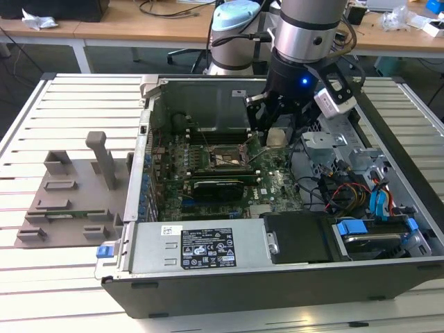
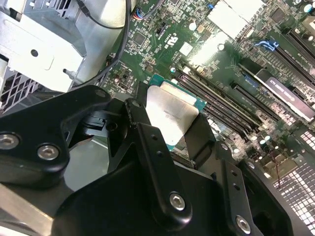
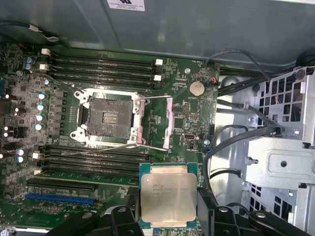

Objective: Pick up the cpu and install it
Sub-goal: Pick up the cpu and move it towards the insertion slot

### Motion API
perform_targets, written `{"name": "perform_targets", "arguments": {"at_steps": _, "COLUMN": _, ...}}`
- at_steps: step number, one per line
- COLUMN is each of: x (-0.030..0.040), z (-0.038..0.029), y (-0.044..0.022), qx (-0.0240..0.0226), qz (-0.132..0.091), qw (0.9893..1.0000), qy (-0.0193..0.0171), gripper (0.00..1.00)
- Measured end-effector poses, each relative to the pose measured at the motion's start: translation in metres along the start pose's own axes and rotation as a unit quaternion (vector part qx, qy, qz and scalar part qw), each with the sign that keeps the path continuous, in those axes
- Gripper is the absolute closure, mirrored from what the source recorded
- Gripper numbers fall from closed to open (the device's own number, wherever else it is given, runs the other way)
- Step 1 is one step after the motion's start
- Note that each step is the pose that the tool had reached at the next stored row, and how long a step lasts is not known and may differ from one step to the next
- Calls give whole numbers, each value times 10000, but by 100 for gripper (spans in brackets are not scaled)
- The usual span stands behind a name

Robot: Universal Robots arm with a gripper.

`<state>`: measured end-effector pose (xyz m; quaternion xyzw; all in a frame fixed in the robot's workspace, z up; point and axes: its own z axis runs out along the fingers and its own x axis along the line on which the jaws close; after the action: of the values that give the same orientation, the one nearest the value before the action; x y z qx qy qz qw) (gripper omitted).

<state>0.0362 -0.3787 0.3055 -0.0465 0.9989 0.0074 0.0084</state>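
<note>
Hardly any text can be read. The cpu (image 3: 167, 195) lid carries a few faint printed lines, mostly too small to make out. A white label (image 3: 126, 4) on the grey case wall (image 3: 221, 24) is cut off. In the exterior view, a black label (image 1: 210, 248) with tiny white marks and a white sticker (image 1: 172, 231) sit on a grey metal panel (image 1: 152, 253), both illegible.

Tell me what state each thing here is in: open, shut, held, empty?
cpu: held by two opposite edges, metal top showing, not yet in the socket.
gripper: shut on the cpu, over the motherboard.
cpu socket: empty, uncovered.
socket load plate: swung open beside the socket.
computer case: lying on its side, side panel off, insides exposed.
</note>
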Motion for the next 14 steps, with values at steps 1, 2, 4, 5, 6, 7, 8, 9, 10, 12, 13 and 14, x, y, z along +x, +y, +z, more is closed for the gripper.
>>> {"name": "perform_targets", "arguments": {"at_steps": 1, "x": 0, "z": 1, "y": 0, "qx": 0, "qz": 0, "qw": 10000, "qy": 0, "gripper": 45}}
{"name": "perform_targets", "arguments": {"at_steps": 2, "x": 0, "z": 4, "y": 1, "qx": 0, "qz": 0, "qw": 10000, "qy": 0, "gripper": 45}}
{"name": "perform_targets", "arguments": {"at_steps": 4, "x": 0, "z": 19, "y": 0, "qx": 0, "qz": 0, "qw": 10000, "qy": 0, "gripper": 45}}
{"name": "perform_targets", "arguments": {"at_steps": 5, "x": 0, "z": 31, "y": 0, "qx": 0, "qz": 0, "qw": 10000, "qy": 0, "gripper": 45}}
{"name": "perform_targets", "arguments": {"at_steps": 6, "x": 1, "z": 41, "y": 0, "qx": 0, "qz": 0, "qw": 10000, "qy": 0, "gripper": 45}}
{"name": "perform_targets", "arguments": {"at_steps": 7, "x": 1, "z": 54, "y": 0, "qx": 0, "qz": 0, "qw": 10000, "qy": 0, "gripper": 45}}
{"name": "perform_targets", "arguments": {"at_steps": 8, "x": 1, "z": 69, "y": -1, "qx": 0, "qz": 0, "qw": 10000, "qy": 0, "gripper": 45}}
{"name": "perform_targets", "arguments": {"at_steps": 9, "x": 1, "z": 76, "y": -1, "qx": 0, "qz": 0, "qw": 10000, "qy": 0, "gripper": 45}}
{"name": "perform_targets", "arguments": {"at_steps": 10, "x": 1, "z": 84, "y": -1, "qx": 0, "qz": 0, "qw": 10000, "qy": 0, "gripper": 45}}
{"name": "perform_targets", "arguments": {"at_steps": 12, "x": 2, "z": 103, "y": -1, "qx": 0, "qz": 0, "qw": 10000, "qy": 0, "gripper": 45}}
{"name": "perform_targets", "arguments": {"at_steps": 13, "x": 2, "z": 115, "y": -2, "qx": 0, "qz": 0, "qw": 10000, "qy": 0, "gripper": 45}}
{"name": "perform_targets", "arguments": {"at_steps": 14, "x": 2, "z": 124, "y": -1, "qx": 0, "qz": 0, "qw": 10000, "qy": 0, "gripper": 45}}
